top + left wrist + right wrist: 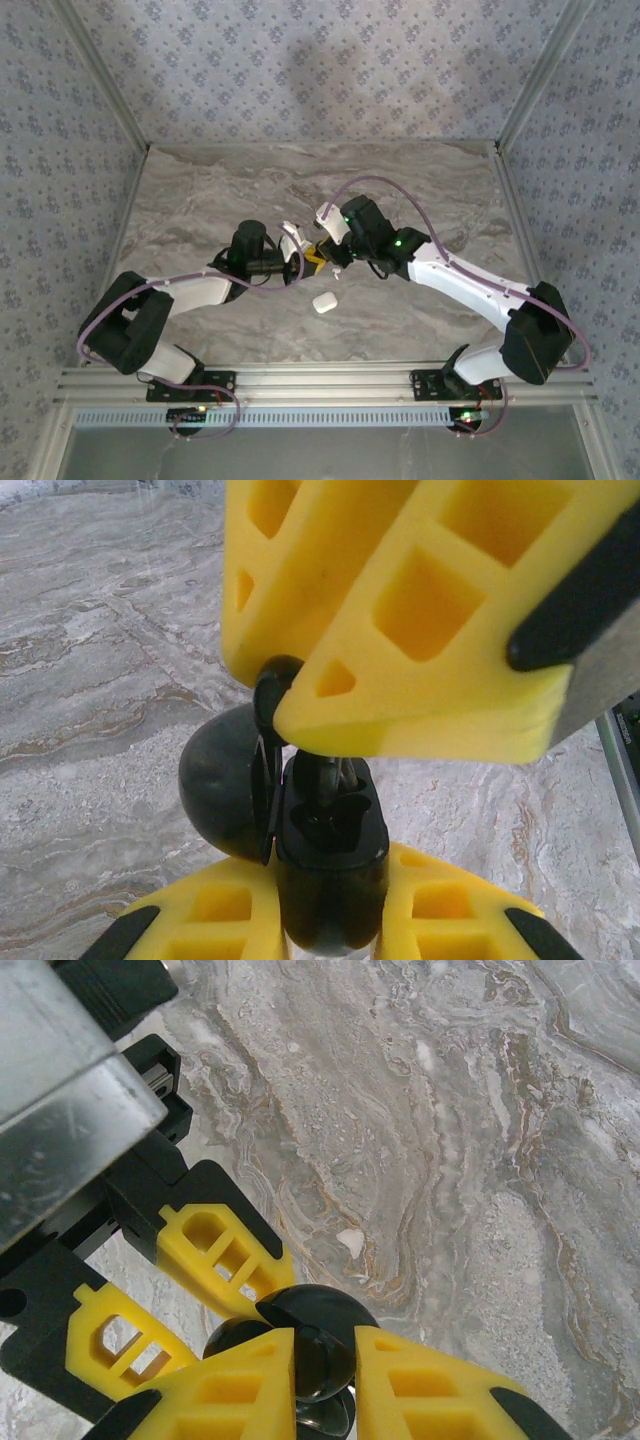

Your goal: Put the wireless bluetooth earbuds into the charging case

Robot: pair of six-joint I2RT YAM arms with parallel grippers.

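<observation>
— Claw check, left claw [330, 890] first: what's it on?
— It's clamped tight on a black clamshell [335, 825]. Its two yellow fingers [220, 920] hug the glossy body from either side. The shell stands open, with the round lid swung out at 9 o'clock of the body and a dark cavity showing on top.
— And the right claw [318, 1360]?
— Pinched on the same black clamshell. In the left wrist view its yellow fingers come in from 12 o'clock and meet on the lid's upper edge. In its own view the black dome sits squeezed between its fingertips, with the left claw's fingers at 9 o'clock of it.
— Where's the charging case [323, 302]?
— It's the black clamshell in the claws. Lying free on the marble worktop [200, 200] is a small white pebble at 6 o'clock of the spot where the claws meet, near them but touched by neither.
— Anything else white?
— A tiny white bit [334, 277] at 1 o'clock of the pebble, between it and the claws. It's too small to tell whether it's an earbud. I can't make out what sits in the clamshell's cavity either.
</observation>
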